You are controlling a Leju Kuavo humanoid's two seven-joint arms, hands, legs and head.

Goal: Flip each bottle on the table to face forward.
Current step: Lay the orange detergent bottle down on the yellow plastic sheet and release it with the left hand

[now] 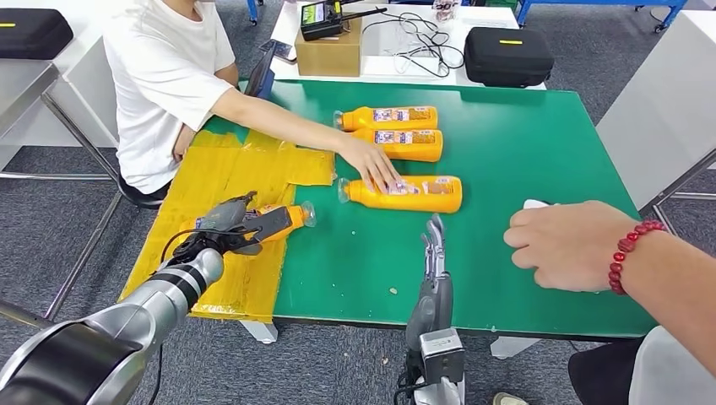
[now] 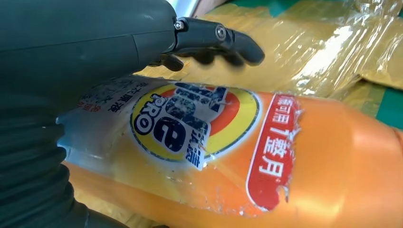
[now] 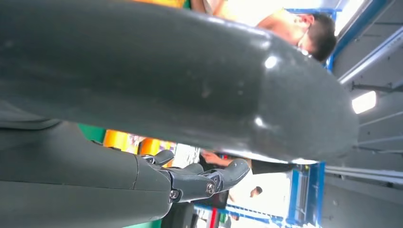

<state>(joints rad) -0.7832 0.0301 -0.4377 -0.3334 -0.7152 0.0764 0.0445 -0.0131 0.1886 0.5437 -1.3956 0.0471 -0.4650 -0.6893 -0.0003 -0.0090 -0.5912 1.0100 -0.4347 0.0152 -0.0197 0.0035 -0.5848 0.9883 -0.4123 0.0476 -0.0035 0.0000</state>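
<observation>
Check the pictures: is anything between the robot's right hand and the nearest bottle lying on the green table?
No. A person's hand rests on that bottle, near its neck end. The right hand is just short of it, with bare table between.

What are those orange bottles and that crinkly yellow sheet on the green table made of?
The orange bottles look like glossy plastic: smooth sheen, a clear cap, and on the bottle under the left hand a shiny printed label peeling at its torn edge. The yellow sheet seems to be thin plastic film or tape, wrinkled and reflective. The green table top looks matte, perhaps a mat or painted board.
</observation>
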